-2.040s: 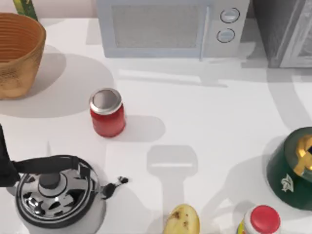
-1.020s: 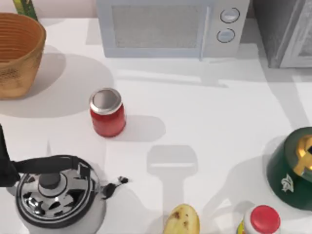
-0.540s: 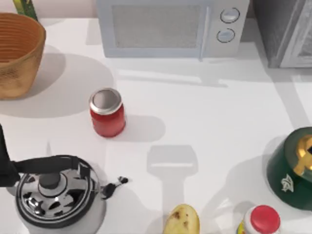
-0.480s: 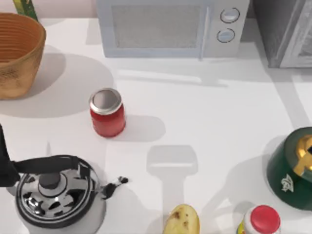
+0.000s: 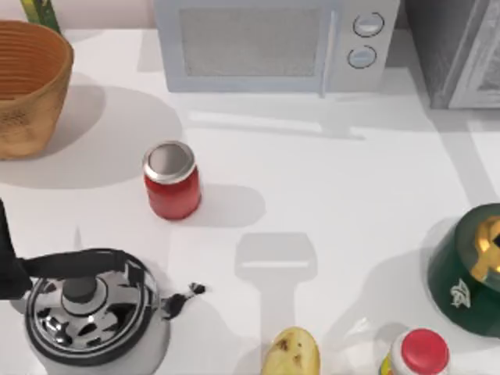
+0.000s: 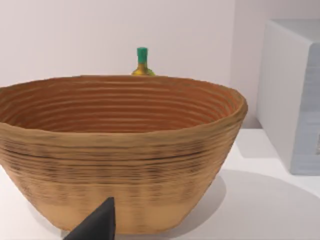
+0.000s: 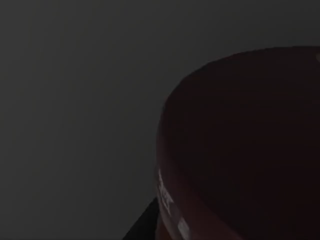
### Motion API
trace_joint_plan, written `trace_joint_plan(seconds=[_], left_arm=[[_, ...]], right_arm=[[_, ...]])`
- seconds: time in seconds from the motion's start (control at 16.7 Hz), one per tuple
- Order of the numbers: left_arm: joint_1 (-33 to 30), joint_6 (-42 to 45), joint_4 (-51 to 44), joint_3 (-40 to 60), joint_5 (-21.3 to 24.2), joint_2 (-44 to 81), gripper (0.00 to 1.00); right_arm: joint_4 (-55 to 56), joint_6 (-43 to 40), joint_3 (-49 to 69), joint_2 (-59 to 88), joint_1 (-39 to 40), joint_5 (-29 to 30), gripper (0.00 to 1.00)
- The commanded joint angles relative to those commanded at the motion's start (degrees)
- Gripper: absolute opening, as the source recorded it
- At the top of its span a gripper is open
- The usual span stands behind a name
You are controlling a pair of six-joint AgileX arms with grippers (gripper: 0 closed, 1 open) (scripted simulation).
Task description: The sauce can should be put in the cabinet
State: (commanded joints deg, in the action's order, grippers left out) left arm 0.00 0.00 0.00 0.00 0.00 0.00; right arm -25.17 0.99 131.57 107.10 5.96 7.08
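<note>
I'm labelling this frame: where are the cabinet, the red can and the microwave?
cabinet (image 5: 476,58): top view, its lighter grey door panel.
red can (image 5: 169,160): top view, its silver lid.
microwave (image 5: 254,43): top view, its door window.

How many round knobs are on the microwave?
2. Both sit on the right end of the microwave at the back of the table: the upper knob, and the lower knob just beneath it. None look hidden.

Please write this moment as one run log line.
cabinet: top view far right, door ajar | right wrist view: dark | left pincer: facing basket
</note>
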Motion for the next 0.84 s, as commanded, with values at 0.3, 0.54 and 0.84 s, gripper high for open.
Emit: trace_joint_plan(seconds=[0.3,0.54,0.84], left_arm=[[0.0,0.0,0.0,0.0,0.0,0.0,1.00],[0.0,0.0,0.0,0.0,0.0,0.0,1.00],[0.0,0.0,0.0,0.0,0.0,0.0,1.00]], right_arm=[[0.0,0.0,0.0,0.0,0.0,0.0,0.75],[0.0,0.0,0.0,0.0,0.0,0.0,1.00],[0.0,0.0,0.0,0.0,0.0,0.0,1.00]])
